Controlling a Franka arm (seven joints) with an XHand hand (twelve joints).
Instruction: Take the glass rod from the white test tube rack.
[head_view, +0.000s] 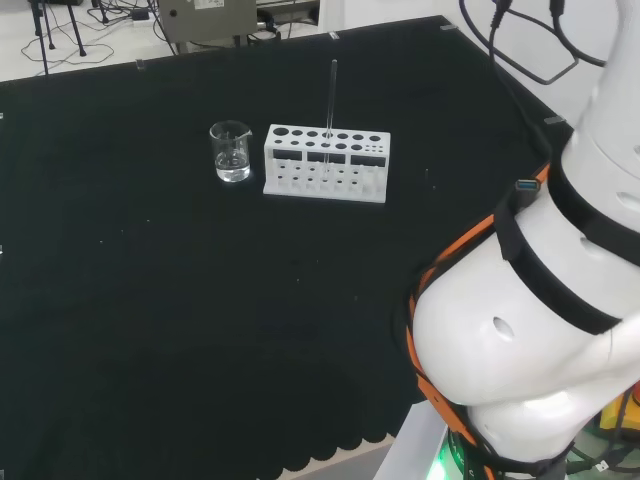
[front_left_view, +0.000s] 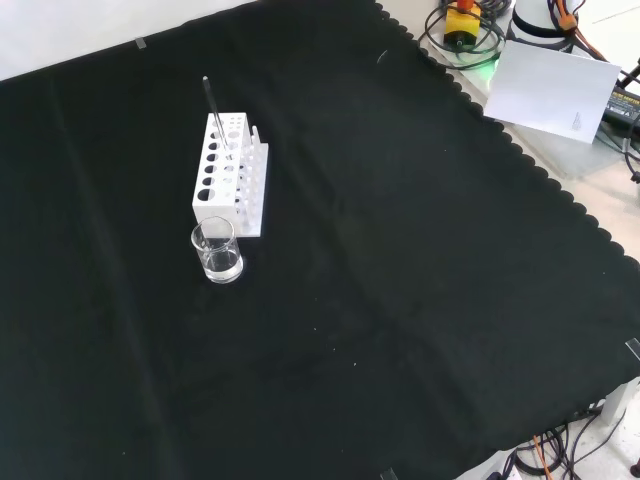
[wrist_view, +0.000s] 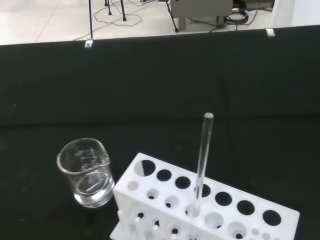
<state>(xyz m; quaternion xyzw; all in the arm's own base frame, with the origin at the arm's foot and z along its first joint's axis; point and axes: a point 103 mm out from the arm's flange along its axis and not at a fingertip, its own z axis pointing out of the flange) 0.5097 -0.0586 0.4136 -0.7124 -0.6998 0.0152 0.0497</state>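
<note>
Glass rod standing nearly upright in a hole of the white test tube rack, most of its length clear above the rack top. Thin, clear and straight (round-ended in the wrist view), it is probably light, stiff, slippery and breakable; the free upper length is the likely place to pinch, lifting straight up. A small glass beaker stands just beside the rack's end. Finger state cannot be told.
</note>
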